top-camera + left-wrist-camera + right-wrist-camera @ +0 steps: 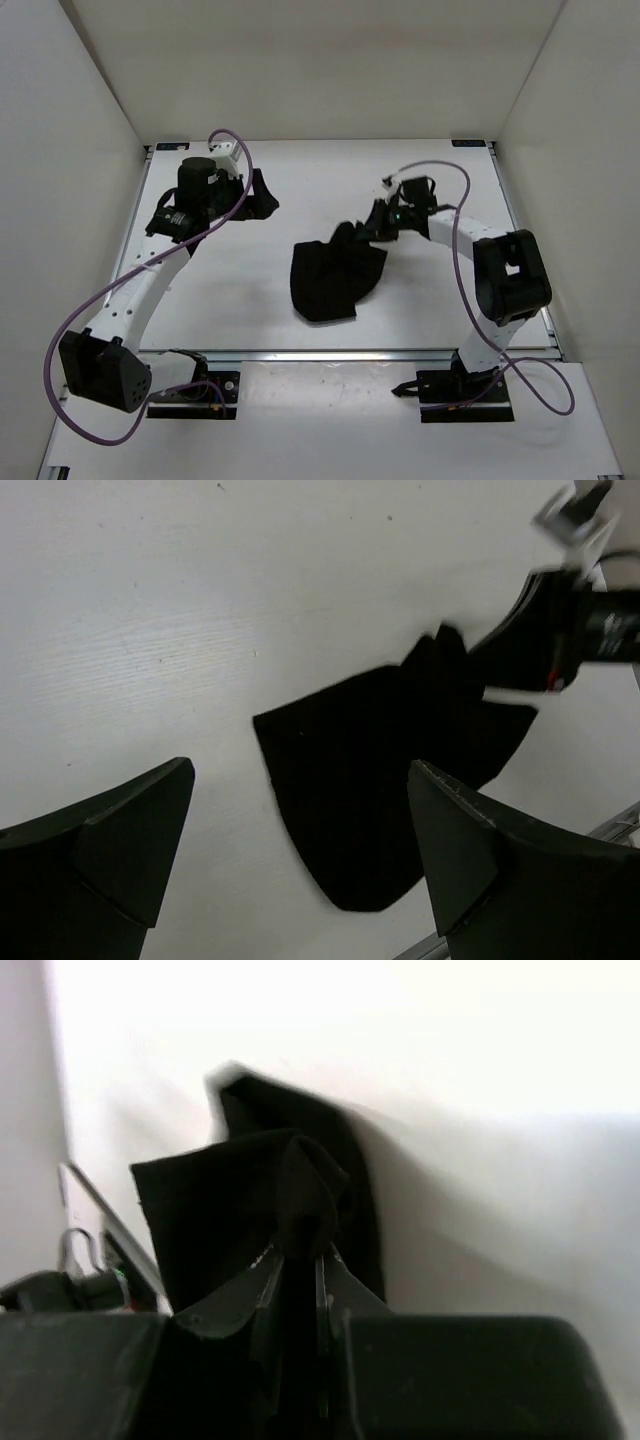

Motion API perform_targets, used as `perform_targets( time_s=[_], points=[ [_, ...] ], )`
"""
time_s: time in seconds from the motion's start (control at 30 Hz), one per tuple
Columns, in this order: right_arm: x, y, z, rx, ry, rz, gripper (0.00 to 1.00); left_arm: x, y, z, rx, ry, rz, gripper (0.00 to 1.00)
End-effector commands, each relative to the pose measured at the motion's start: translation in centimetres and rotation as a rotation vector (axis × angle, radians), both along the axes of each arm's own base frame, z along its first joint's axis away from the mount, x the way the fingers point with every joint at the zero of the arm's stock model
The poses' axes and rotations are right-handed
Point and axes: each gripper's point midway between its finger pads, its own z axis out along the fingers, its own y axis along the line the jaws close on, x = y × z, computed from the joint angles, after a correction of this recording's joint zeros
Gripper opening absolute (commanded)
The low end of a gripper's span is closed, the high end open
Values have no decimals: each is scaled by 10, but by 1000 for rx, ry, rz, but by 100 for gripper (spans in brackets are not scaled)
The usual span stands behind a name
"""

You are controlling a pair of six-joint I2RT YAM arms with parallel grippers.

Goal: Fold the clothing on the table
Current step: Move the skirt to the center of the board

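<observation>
The clothing [328, 280] is a black garment lying partly folded in the middle of the white table [250, 310]. Its far right corner is lifted and pinched in my right gripper [374, 226], which is shut on it. The right wrist view shows the bunched cloth [250, 1200] squeezed between my right gripper [300, 1252]. My left gripper [262, 195] hovers at the far left of the table, open and holding nothing, well apart from the garment. From the left wrist, the clothing [380, 780] lies beyond my left gripper [300, 775], whose jaws stand wide.
White walls close in the table on the left, right and back. An aluminium rail [340, 354] runs along the near edge, with both arm bases just on the near side of it. Purple cables loop off both arms.
</observation>
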Motion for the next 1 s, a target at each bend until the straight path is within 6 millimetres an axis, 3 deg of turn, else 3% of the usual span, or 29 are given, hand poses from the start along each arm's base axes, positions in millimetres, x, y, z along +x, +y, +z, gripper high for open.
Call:
perform_targets(
  time_s=[0.0, 0.03, 0.07, 0.1, 0.17, 0.2, 0.27, 0.37, 0.4, 0.47, 0.57, 0.6, 0.67, 0.7, 0.73, 0.8, 0.87, 0.93, 0.97],
  points=[
    [75, 19, 118, 79, -324, 30, 0, -2, -5, -2, -13, 11, -8, 99],
    [80, 20, 135, 85, -349, 34, 0, -2, -5, -2, -12, 15, -6, 99],
    [93, 21, 176, 102, -439, 30, 0, 0, -6, -3, -13, 15, -5, 99],
    [101, 20, 233, 137, -562, 19, 0, 2, -7, -4, -17, 16, -1, 99],
    [100, 19, 264, 163, -649, 6, 0, 6, -5, -2, -21, 3, 3, 99],
    [97, 17, 270, 168, -672, 3, 0, 7, -8, 2, -40, -3, 3, 99],
    [95, 14, 253, 147, -653, -6, 0, 10, -9, 0, -41, -6, -1, 99],
    [75, -1, 148, 63, -399, -13, 0, 10, -20, -7, -39, 16, -17, 98],
    [70, -2, 129, 38, -354, -4, 0, 9, -24, -5, -36, 8, -30, 98],
    [33, -9, 68, -57, -183, 50, 18, 7, -29, -12, -35, 26, -37, 99],
    [-14, -8, 32, -122, -76, 123, 35, 4, -32, -28, -27, 60, -52, 99],
    [-29, -9, 29, -129, -80, 127, 45, 2, -34, -33, -31, 71, -56, 99],
    [-34, -18, 49, -119, -145, 65, 57, 1, -37, -42, -21, 90, -57, 99],
    [-33, -28, 48, -110, -165, 30, 61, 2, -39, -48, -17, 97, -63, 99],
    [-30, -40, 64, -79, -194, -29, 64, 1, -42, -47, -24, 93, -70, 98],
    [-21, -61, 81, -59, -272, -113, 70, 2, -53, -64, -17, 127, -90, 98],
    [-19, -90, 78, -101, -292, -195, 71, -1, -71, -69, -29, 136, -137, 98],
    [-19, -107, 69, -151, -267, -232, 72, 1, -88, -87, -22, 161, -165, 99],
    [-19, -113, 65, -174, -255, -238, 72, 1, -98, -86, -23, 152, -188, 99]
  ],
)
